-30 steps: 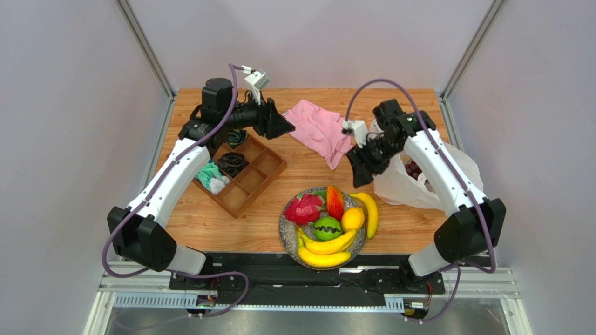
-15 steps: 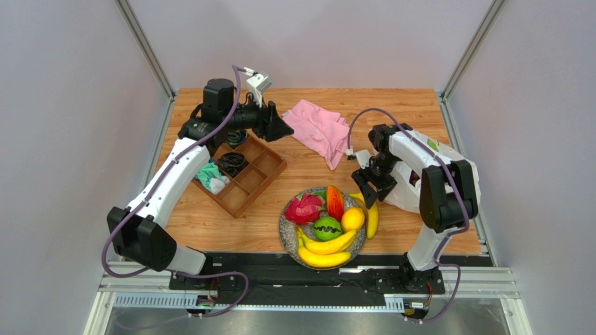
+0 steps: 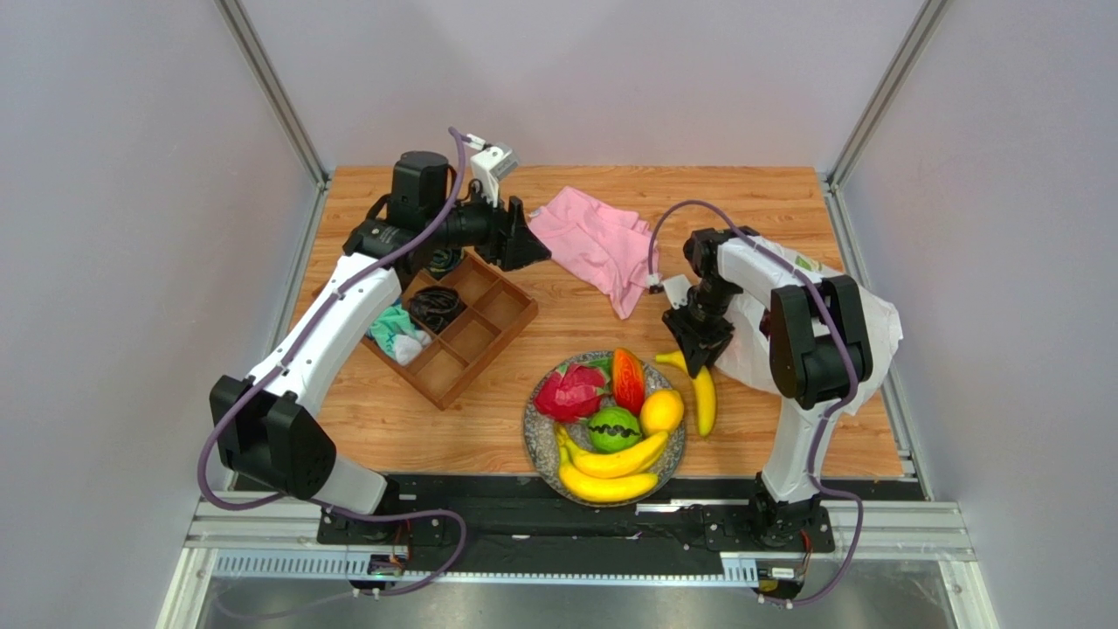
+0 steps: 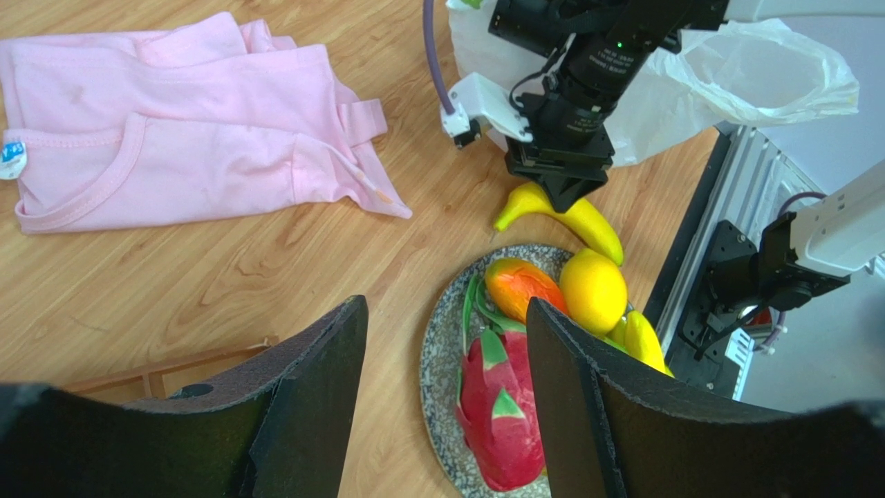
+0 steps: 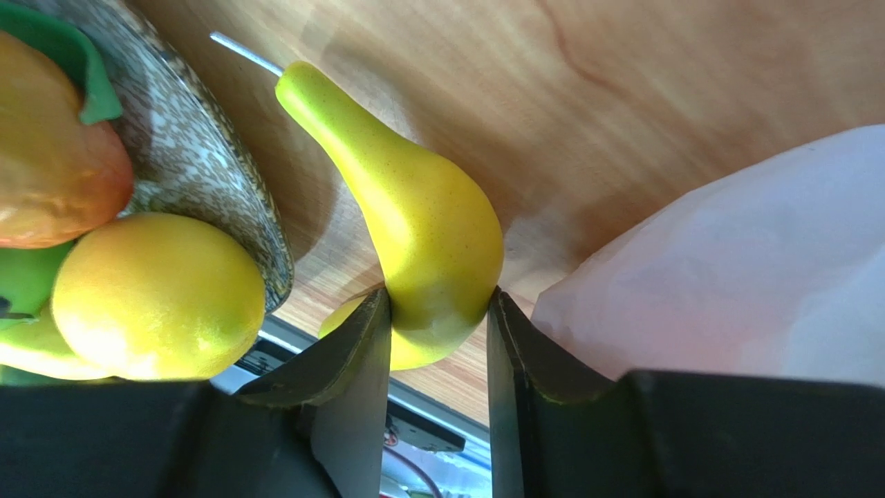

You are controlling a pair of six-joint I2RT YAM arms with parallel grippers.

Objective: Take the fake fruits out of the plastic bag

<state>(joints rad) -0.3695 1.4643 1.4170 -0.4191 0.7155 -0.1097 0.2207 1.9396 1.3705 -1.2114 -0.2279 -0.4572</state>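
The glossy yellow plastic banana (image 3: 703, 397) (image 5: 431, 228) sits between the speckled grey plate (image 3: 537, 427) and the crinkly white plastic bag (image 3: 877, 328); the right gripper (image 3: 696, 357) (image 5: 436, 306) clamps its thick middle, one finger on each side; the left gripper (image 4: 447, 311) hangs wide apart, empty.

A pink cloth (image 3: 597, 247) lies on the wooden table (image 3: 787, 197), beside a divided wooden tray (image 3: 462, 325), with a speckled plate (image 4: 438, 358) nearer.

Right gripper (image 4: 566, 194) over a yellow banana (image 4: 602, 232) beside the speckled plate (image 4: 440, 342), white plastic bag (image 4: 758, 67) behind, pink cloth (image 4: 177, 135) well apart.
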